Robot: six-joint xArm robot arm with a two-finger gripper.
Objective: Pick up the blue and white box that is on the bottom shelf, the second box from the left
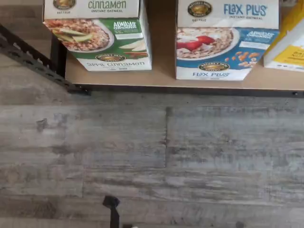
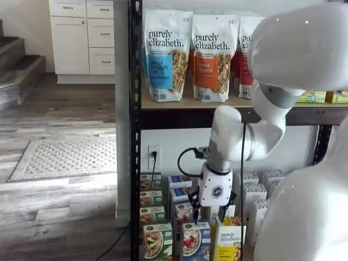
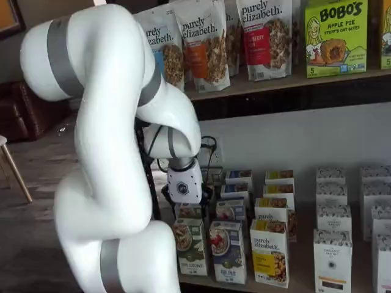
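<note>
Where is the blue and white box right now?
In both shelf views the blue and white box stands at the front of the bottom shelf, between a green-trimmed box and a yellow box.

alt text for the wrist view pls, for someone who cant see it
Looking down at the front edge of the bottom shelf: a blue and white box labelled Flax Plus stands beside a green-trimmed box of apple cinnamon oatmeal, with part of a yellow box at the frame's edge. Grey wood-plank floor fills the rest; a dark gripper fingertip shows at the bottom edge.
</note>
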